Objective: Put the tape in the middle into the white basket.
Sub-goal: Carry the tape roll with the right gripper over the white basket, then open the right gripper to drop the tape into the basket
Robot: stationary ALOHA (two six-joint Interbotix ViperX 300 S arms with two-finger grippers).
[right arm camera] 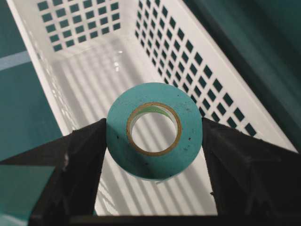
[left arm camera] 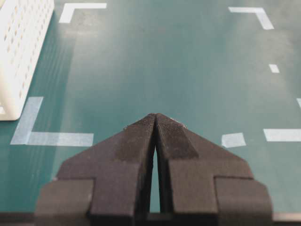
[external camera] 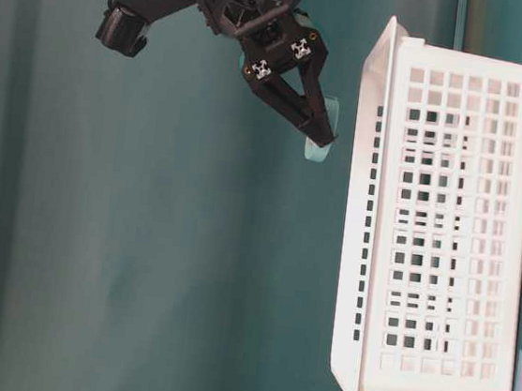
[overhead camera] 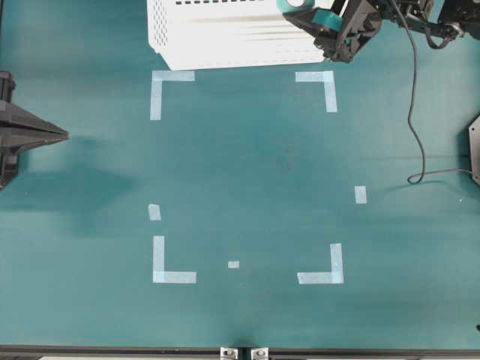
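The tape [right arm camera: 188, 136], a teal ring with a beige core, hangs by its outer rim between the fingers of my right gripper [right arm camera: 154, 127], which is partly open around it. It is held in the air over the open inside of the white basket [right arm camera: 188, 52]. From overhead the tape [overhead camera: 294, 5] and right gripper [overhead camera: 304, 15] are at the basket's [overhead camera: 225, 37] right end, by the top edge. The table-level view shows the tape [external camera: 319, 150] in the gripper [external camera: 322, 136] above the basket's rim [external camera: 358, 216]. My left gripper [left arm camera: 155, 115] is shut and holds nothing, raised at the table's left side [overhead camera: 64, 135].
Pale blue L-shaped corner marks [overhead camera: 171, 76] [overhead camera: 322, 276] outline a square on the green table, with small strips [overhead camera: 361, 194] [overhead camera: 233, 264] near it. A black cable [overhead camera: 412, 90] trails down the right side. The basket's end [left arm camera: 23, 47] shows at the left wrist view's left.
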